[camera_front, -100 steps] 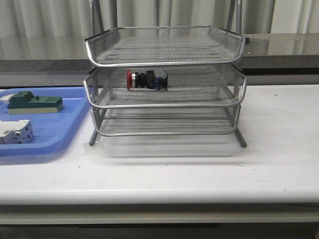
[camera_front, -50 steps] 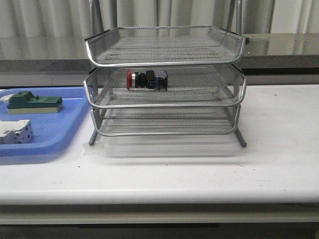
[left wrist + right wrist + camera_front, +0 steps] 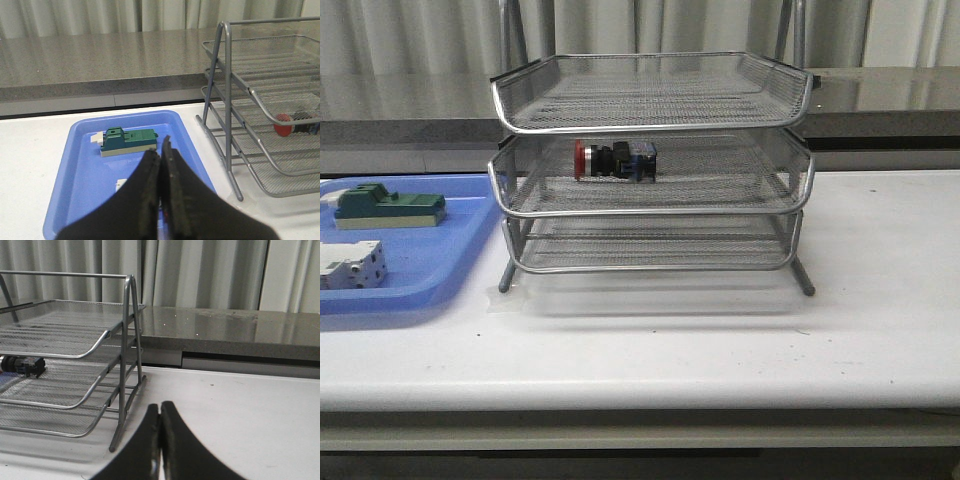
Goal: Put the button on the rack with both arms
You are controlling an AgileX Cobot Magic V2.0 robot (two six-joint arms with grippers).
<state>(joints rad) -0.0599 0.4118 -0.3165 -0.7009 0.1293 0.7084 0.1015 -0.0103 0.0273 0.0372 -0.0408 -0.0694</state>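
The button [image 3: 614, 160], red cap pointing left with a black body and blue rear block, lies on its side in the middle tier of the silver wire-mesh rack [image 3: 650, 210]. It also shows in the left wrist view as the button [image 3: 294, 124] and in the right wrist view as the button [image 3: 22, 365]. Neither arm appears in the front view. My left gripper [image 3: 161, 152] is shut with nothing in it, above the blue tray. My right gripper [image 3: 160, 410] is shut and empty over bare table, right of the rack's leg.
A blue plastic tray [image 3: 450, 270] lies left of the rack, holding a green-topped block [image 3: 388, 208] and a white circuit breaker [image 3: 350, 266]. A grey counter and curtains run behind the white table [image 3: 880, 300].
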